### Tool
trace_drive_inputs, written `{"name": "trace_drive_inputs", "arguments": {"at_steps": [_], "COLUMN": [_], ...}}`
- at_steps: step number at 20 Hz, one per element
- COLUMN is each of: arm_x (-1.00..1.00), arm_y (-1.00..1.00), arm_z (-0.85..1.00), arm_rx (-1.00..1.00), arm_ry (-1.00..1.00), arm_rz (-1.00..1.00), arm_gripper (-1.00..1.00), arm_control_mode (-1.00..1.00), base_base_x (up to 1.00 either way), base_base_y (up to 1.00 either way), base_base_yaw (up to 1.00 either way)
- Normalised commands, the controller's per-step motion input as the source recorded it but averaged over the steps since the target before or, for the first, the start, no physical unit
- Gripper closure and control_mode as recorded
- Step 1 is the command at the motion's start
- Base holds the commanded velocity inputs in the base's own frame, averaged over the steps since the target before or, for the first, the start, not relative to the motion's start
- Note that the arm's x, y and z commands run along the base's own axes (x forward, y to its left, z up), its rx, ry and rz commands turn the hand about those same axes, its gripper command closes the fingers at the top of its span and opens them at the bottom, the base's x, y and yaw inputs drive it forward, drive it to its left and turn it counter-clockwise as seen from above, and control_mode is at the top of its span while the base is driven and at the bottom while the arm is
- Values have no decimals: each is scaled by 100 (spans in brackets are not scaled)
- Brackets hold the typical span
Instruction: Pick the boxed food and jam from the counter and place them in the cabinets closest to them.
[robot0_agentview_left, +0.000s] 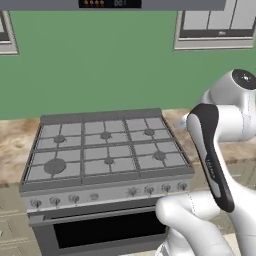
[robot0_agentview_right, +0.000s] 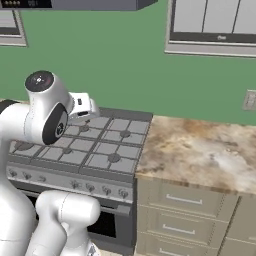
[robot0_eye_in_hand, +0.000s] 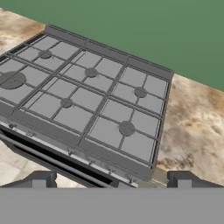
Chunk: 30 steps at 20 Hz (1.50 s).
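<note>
Fingertips of the two-finger gripper (robot0_eye_in_hand: 112, 181) rose dark at the bottom of the hand view, standing wide apart with nothing between them. Beyond them lay the grey six-burner gas stove (robot0_eye_in_hand: 89, 94), its grates running away toward the green wall (robot0_eye_in_hand: 153, 30). In the left base view the white arm (robot0_agentview_left: 220, 165) with its dark joints stood in front of the stove's right side, over the black oven door (robot0_agentview_left: 107, 231) and the row of knobs (robot0_agentview_left: 107, 194). To the right of the stove, the beige-brown marbled stone counter (robot0_agentview_right: 200, 147) sat touching the stove's edge, above tan drawers (robot0_agentview_right: 182, 202) with pale handles. No carton or jar could be made out on the stretch of counter that showed. Farther back and higher, on the green wall, hung a pale-framed wall unit (robot0_agentview_right: 212, 27) above the counter; whether it was a cabinet or a window I could not tell. A dark hood (robot0_agentview_left: 110, 4) with small lights sat over the stove.
</note>
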Motion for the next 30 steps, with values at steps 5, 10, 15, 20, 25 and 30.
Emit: {"name": "trace_drive_inputs", "arguments": {"at_steps": [5, 10, 15, 20, 25, 30], "arm_x": [0, 0, 0, 0, 0, 0], "arm_y": [0, 0, 0, 0, 0, 0], "arm_z": [0, 0, 0, 0, 0, 0], "arm_rx": [0, 0, 0, 0, 0, 0], "arm_ry": [0, 0, 0, 0, 0, 0], "arm_rz": [0, 0, 0, 0, 0, 0], "arm_gripper": [-100, -100, -100, -100, -100, -100], "arm_control_mode": [100, 100, 100, 100, 100, 100], "base_base_x": [-10, -13, -12, -12, -10, -9], "base_base_y": [63, 64, 65, 66, 67, 66], "base_base_yaw": [0, 0, 0, 0, 0, 0]}}
